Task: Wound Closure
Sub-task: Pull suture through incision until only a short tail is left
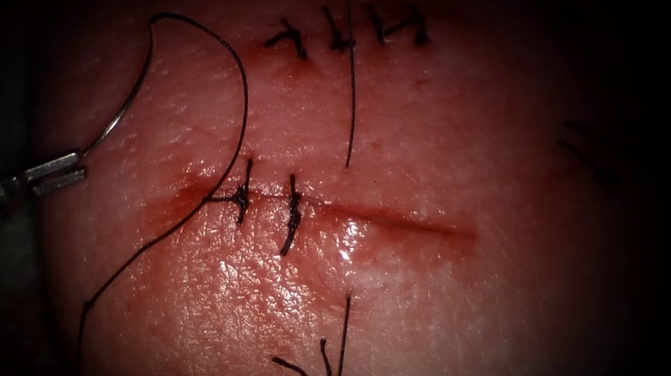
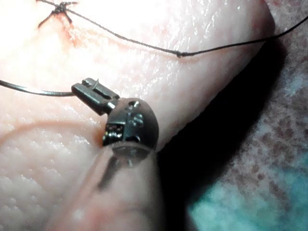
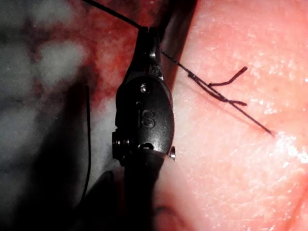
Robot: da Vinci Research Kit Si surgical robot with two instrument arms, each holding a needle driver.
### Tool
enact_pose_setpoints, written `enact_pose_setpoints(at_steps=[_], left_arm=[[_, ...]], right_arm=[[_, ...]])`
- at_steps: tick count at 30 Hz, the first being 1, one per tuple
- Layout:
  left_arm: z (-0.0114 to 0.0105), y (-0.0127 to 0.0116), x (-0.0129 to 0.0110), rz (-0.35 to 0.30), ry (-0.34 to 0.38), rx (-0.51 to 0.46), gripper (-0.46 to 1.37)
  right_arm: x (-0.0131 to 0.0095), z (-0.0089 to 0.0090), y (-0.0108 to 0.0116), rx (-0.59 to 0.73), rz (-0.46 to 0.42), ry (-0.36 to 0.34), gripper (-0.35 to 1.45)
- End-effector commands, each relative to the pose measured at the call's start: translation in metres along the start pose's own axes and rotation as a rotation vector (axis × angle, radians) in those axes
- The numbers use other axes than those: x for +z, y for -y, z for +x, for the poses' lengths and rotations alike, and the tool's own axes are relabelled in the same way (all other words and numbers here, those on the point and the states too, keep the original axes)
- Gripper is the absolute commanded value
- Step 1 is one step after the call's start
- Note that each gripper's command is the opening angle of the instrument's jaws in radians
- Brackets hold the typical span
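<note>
Left arm's tool (image 1: 58,173): bright silver metal, two short flat jaws with squared tips on a rounded grey wrist. In the left wrist view, left arm's tool (image 2: 92,93): domed steel clevis with small pins and screws, pale translucent shaft behind. Right arm's tool (image 3: 147,41): dark oval housing embossed "IS", rivets, tapering tip.

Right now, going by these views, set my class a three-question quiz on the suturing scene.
1. True or false: the needle is lodged in the tissue.
2. The left tool holds: A thread, B the needle near one end, C tissue.
3. How many stitches cross the cut?
Key: 1 false, it is clear of the tissue, left of the cut; 2 B; 3 two.
</note>
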Motion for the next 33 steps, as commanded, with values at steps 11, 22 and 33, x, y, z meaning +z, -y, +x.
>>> enact_pose_setpoints(at_steps=[11,22,33], left_arm=[[0.0000,-0.0001,0.0000,-0.005,0.000,0.000,-0.35],[-0.0002,0.0000,0.0000,-0.007,-0.002,0.000,-0.35],[-0.0001,0.0003,0.0002,-0.010,-0.002,-0.010,-0.35]], right_arm=[[-0.0012,0.0002,-0.0005,0.045,-0.111,0.032,1.20],[-0.0107,0.0005,-0.0021,0.112,-0.437,-0.001,1.44],[-0.0190,-0.0006,-0.0024,0.136,-0.536,-0.014,1.41]])
